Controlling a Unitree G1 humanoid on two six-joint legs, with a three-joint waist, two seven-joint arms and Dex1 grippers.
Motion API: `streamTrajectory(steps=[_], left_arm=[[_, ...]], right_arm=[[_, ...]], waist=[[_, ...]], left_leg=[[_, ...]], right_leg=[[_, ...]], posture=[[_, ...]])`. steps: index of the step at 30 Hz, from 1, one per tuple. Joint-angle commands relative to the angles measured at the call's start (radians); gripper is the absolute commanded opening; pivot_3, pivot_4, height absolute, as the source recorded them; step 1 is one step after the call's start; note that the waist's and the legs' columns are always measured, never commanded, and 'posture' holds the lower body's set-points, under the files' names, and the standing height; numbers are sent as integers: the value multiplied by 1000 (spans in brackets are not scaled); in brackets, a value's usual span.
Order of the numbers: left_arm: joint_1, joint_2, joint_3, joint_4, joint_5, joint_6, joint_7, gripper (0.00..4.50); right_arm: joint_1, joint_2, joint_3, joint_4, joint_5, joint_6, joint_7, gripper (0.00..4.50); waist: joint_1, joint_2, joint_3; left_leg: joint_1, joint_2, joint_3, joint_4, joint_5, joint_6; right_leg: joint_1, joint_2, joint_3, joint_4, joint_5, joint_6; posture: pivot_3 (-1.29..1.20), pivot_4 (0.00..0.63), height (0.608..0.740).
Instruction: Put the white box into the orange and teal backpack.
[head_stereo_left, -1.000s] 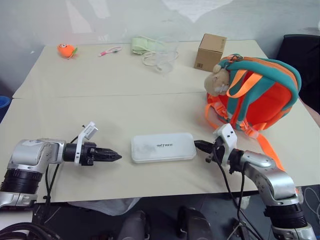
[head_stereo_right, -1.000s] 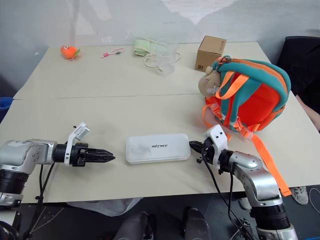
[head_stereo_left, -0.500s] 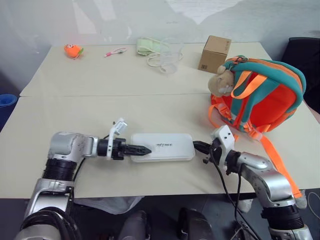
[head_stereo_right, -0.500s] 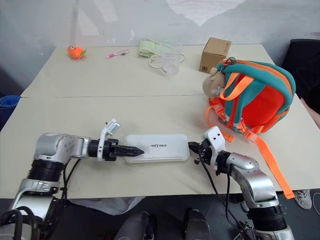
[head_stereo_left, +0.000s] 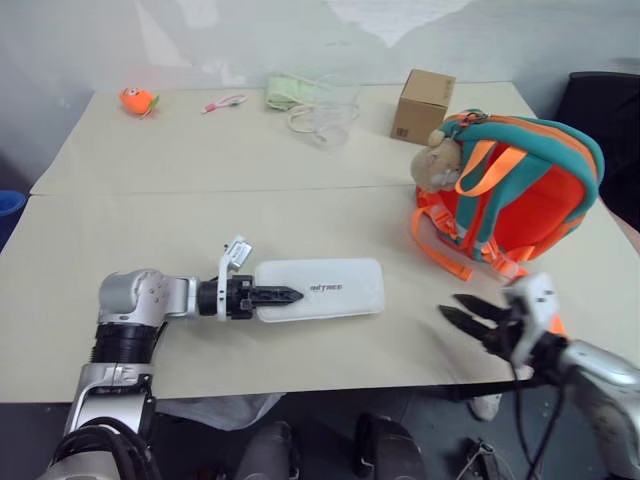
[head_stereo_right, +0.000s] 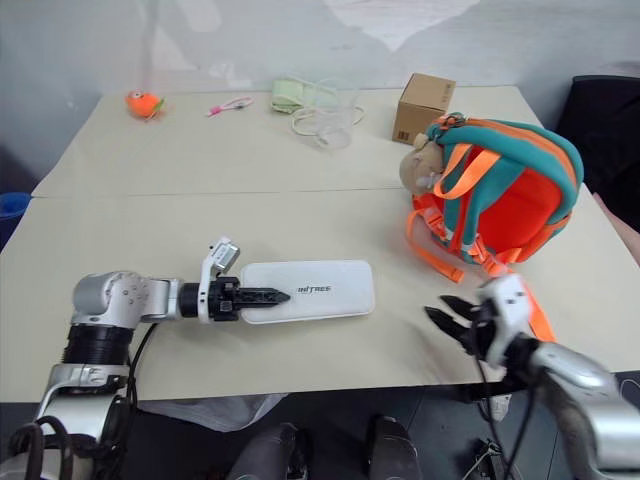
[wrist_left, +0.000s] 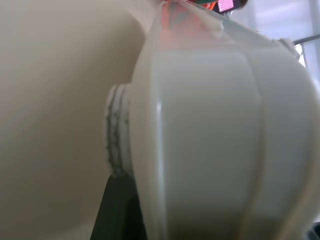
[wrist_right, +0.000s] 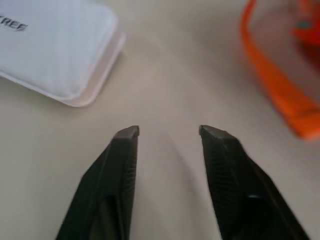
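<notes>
From the head cam, the left gripper (head_stereo_left: 285, 295) has its black fingers closed on the near end of the flat white rounded-corner box (head_stereo_left: 325, 289), whose long axis runs away from it toward the orange-and-teal kid's backpack (head_stereo_left: 520, 185). Left wrist cam: box right against the lens. Right wrist cam: right gripper (wrist_right: 167, 132) spread open and empty, box just off to one side

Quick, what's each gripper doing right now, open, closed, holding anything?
Left gripper: closed on the white box's near end.
Right gripper: open, holding nothing.
</notes>
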Motion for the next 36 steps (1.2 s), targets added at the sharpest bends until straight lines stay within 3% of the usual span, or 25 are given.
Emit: streamTrajectory(steps=[1,4,5,15,18,20,25,29,36], left_arm=[[32,47,73,-50,-47,-22,-21,1253],[46,73,120,-71,-92,-27,-48,1225],[52,90,131,-87,-107,-38,-69,1225],[10,127,229,-77,-191,-76,-79,1225],[0,133,242,-85,-197,-86,-63,1225],[-12,132,255,-83,-187,-112,-43,1225],[-85,114,278,-24,-137,-238,31,1225],[-160,99,274,20,-133,-296,46,1225],[-269,98,199,47,-132,-369,-49,1225]], right_arm=[[-99,-25,-71,6,95,38,-39,3380],[-221,-22,-38,81,108,59,-75,4413],[-281,-11,-14,119,115,67,-88,4500],[-620,72,238,493,-56,-103,-78,4500],[-674,96,266,595,-110,-202,-64,3931],[-667,90,265,577,-85,-207,-11,3204],[-562,29,234,394,35,-132,127,1441],[-457,-49,180,183,228,4,215,120],[-221,-243,-40,-87,651,220,317,48]], waist=[[-9,0,0],[-7,-1,1],[-7,-2,1],[-6,-3,2],[-12,-3,2],[-11,-3,2],[-7,-4,3],[-5,-4,3],[7,-7,5]], left_leg=[[0,1,0,0,-1,-1],[4,7,2,-1,-3,-5],[5,8,1,-1,-3,-7],[4,8,6,-1,-3,-7],[3,8,8,-1,-3,-6],[4,8,9,-1,-3,-6],[3,9,8,-1,-3,-6],[3,9,9,-1,-4,-6],[3,10,8,-2,-5,-6]], right_leg=[[0,-1,0,-1,0,0],[1,2,0,-3,-2,-5],[1,3,0,-2,-4,-7],[-3,5,0,6,-6,-10],[-3,6,1,5,-5,-8],[-3,6,2,5,-5,-8],[-3,6,2,4,-5,-8],[-3,6,2,4,-4,-8],[-3,7,0,1,-4,-8]], posture=[[0,150,740],[0,150,740],[0,150,740],[0,150,740],[0,150,740],[0,150,740],[0,150,740],[0,150,740],[0,150,740]])
